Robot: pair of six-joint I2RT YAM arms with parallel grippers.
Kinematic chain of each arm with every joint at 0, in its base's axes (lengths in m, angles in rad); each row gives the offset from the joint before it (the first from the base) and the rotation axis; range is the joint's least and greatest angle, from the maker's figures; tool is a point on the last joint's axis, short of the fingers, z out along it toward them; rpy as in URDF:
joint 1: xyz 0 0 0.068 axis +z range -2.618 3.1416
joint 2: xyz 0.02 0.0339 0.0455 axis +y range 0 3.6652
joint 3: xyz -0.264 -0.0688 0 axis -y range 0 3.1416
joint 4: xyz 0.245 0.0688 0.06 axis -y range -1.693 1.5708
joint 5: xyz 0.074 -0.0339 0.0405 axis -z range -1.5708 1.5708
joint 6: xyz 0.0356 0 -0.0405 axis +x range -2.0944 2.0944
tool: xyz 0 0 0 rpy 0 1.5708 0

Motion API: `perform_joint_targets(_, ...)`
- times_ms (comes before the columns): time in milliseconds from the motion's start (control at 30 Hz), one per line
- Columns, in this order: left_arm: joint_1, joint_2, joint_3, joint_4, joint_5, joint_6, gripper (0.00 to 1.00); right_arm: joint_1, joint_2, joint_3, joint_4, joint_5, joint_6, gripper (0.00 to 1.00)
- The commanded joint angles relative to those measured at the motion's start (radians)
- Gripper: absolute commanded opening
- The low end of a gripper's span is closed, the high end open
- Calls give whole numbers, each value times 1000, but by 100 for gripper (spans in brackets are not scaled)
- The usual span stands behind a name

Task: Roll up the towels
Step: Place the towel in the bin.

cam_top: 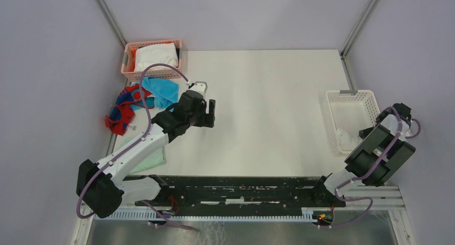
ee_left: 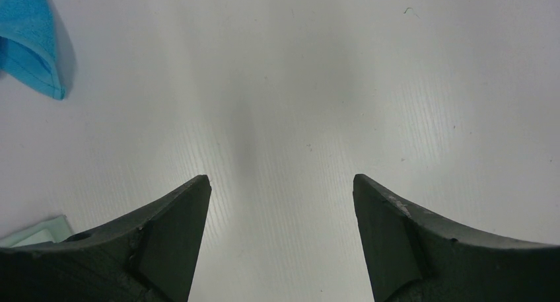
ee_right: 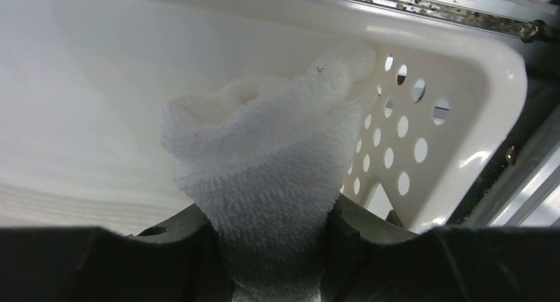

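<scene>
Holds the rolled white towel (ee_right: 264,156) by its near end in the right gripper (ee_right: 271,213), jaws pinched partway in on the terry, down inside the white basket (ee_right: 465,57) at the right side of the tabletop (cam_top: 268,95). Looks light, soft and springy; likely to loosen at the free flap unless set down flap-under or snug against the basket wall. Squashes visibly under the jaws, so no harm expected from a firm pinch, and little chance of slipping on that nap.

Hovers with the left gripper (ee_left: 280,183) spread wide and empty above bare tabletop, just right of the turquoise towel (cam_top: 163,89). Finds that towel crumpled at the far left, touching the red-and-blue towel (cam_top: 124,106), itself bunched right at the tabletop's left edge and seemingly lapping over it. Judges both limp and light; best taken at a corner or hem, pinched flat against the surface, then drawn out to the middle for spreading. Calls for care with the red-and-blue one: pull inward, away from the drop.

Shows a pink basket (cam_top: 153,42) with white cloth (cam_top: 155,56) in it just behind the pile, and a mint-green folded cloth (cam_top: 155,160) at the near left, partly hidden under the arm. Leaves a broad bare middle between the two baskets for flattening and rolling. Offers tight room only on the right, with basket walls close around the gripper; better to lift straight up before swinging out
</scene>
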Motion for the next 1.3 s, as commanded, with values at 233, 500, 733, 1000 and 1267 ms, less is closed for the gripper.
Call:
perform_joint_targets(233, 4, -2, 4, 30, 16, 50, 85, -5, 16, -6, 18, 275, 35, 25)
perform_joint_targets(500, 3, -2, 2, 30, 15, 51, 85, 16, 93, -17, 13, 282, 39, 34)
perform_joint_targets(733, 3, 0, 2, 31, 13, 51, 85, 19, 42, -28, 33, 234, 38, 56)
perform_joint_targets(1000, 3, 2, 3, 31, 12, 53, 85, 18, -78, -20, -13, 215, 56, 70)
perform_joint_targets(1267, 4, -2, 4, 28, 6, 56, 86, 18, -186, 18, -113, 205, 63, 79)
